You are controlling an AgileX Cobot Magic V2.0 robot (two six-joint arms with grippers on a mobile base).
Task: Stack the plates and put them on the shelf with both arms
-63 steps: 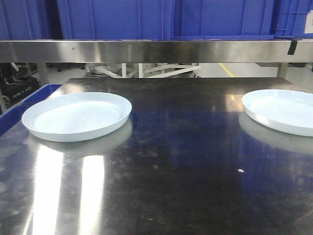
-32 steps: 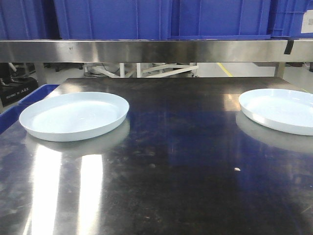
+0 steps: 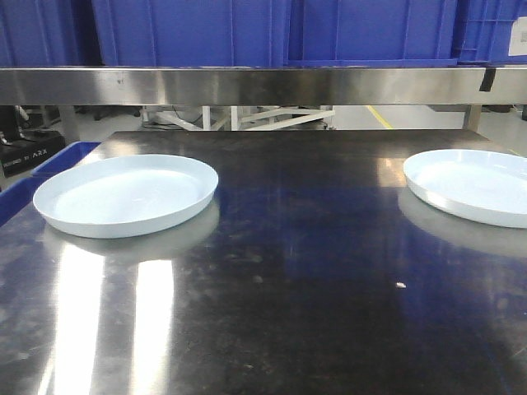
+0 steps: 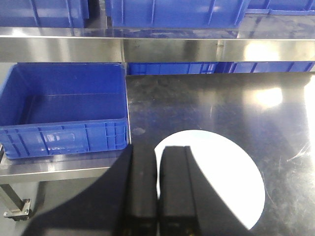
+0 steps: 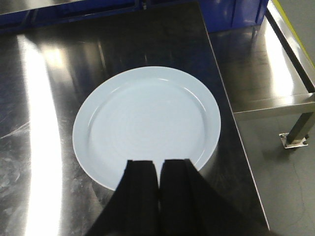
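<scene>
Two white plates lie apart on the dark steel table (image 3: 288,271): one plate at the left (image 3: 125,193), the other at the right edge of the front view (image 3: 473,185). Neither gripper shows in the front view. My left gripper (image 4: 157,150) hangs shut and empty above the near left rim of the left plate (image 4: 221,172). Shut and empty as well, my right gripper (image 5: 158,162) hovers over the near rim of the right plate (image 5: 147,123). The steel shelf (image 3: 263,85) runs across the back, above the table.
Blue bins (image 3: 272,29) stand on the shelf. An open blue crate (image 4: 64,108) sits left of the table on a lower ledge. The table's right edge (image 5: 236,118) drops to a steel side frame (image 5: 275,73) and the floor.
The front view has shifted slightly, so both plates appear a few pixels further left than a second ago. The plates themselves lie as before.
</scene>
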